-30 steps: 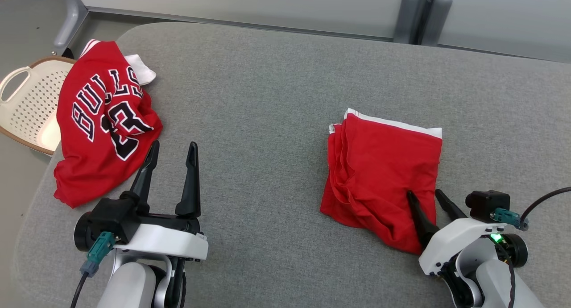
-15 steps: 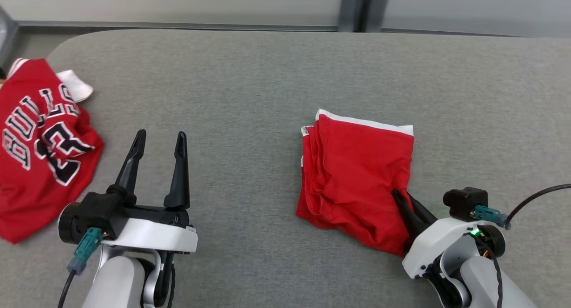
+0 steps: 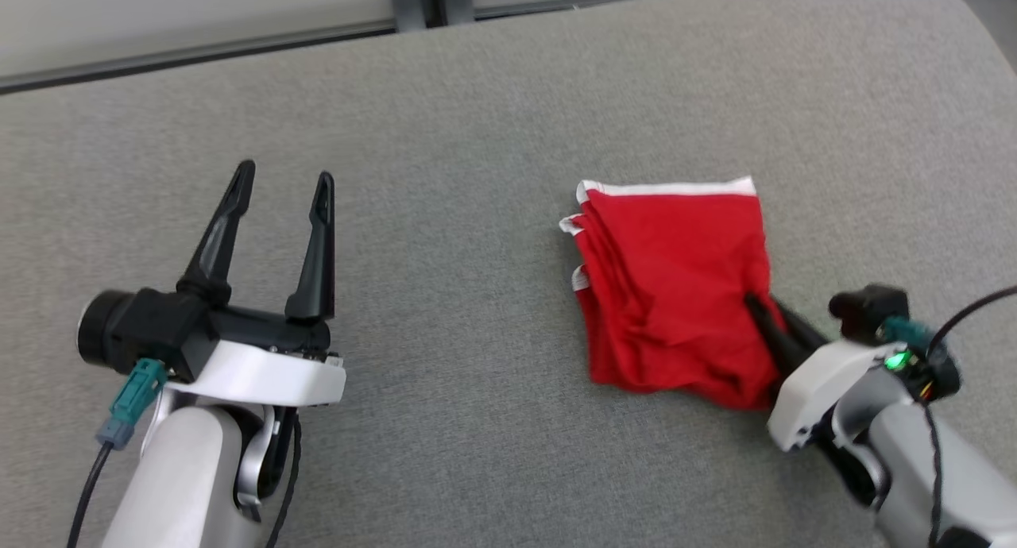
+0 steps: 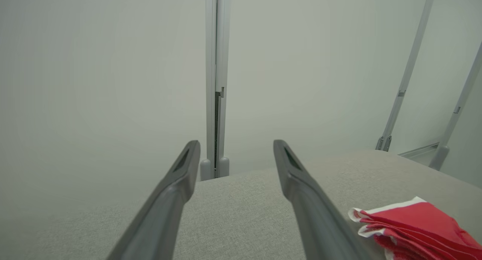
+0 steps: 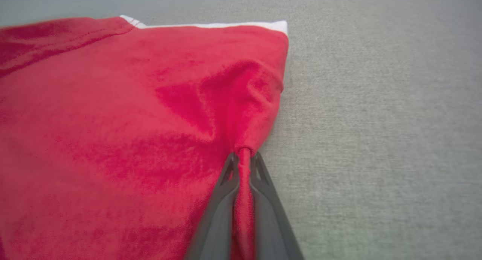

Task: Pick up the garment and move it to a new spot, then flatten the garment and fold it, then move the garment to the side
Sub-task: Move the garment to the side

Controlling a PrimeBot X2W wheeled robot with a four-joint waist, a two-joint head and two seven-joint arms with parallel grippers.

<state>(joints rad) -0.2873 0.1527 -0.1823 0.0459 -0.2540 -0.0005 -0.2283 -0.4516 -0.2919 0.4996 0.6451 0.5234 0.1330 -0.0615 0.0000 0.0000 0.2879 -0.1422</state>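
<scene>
Garment [image 3: 675, 282]: red, folded into a compact stack with white trim [image 3: 667, 189] along its far edge. It lies flat on the grey surface [image 3: 477, 175], on the robot's right side.
Long axis: runs near to far, away from the robot. The stacked layer edges show along its left side.
Right pincer [image 3: 759, 310]: clamped on the garment at its near-right corner, fingers together with a ridge of cloth pinched between them.
Key relation: almost all of the garment lies ahead and to the left of the right pincer. A pull toward the right would probably trail the stack behind the held corner, and the layers may slide apart.
Nearer arm: the right, which is already on the cloth. The left pincer [image 3: 284, 173] is well apart to the left, fingers spread, holding nothing.
Step in hand: likely the last one, moving the folded garment aside.
Right wrist view: shows the pinch itself and the puckers running out from it, which the head view leaves unclear.
Head view: gives the whole outline and both arms.
Left wrist view: shows the garment's fanned, white-edged corner low at right, with a pale wall [image 4: 113, 64] beyond.
</scene>
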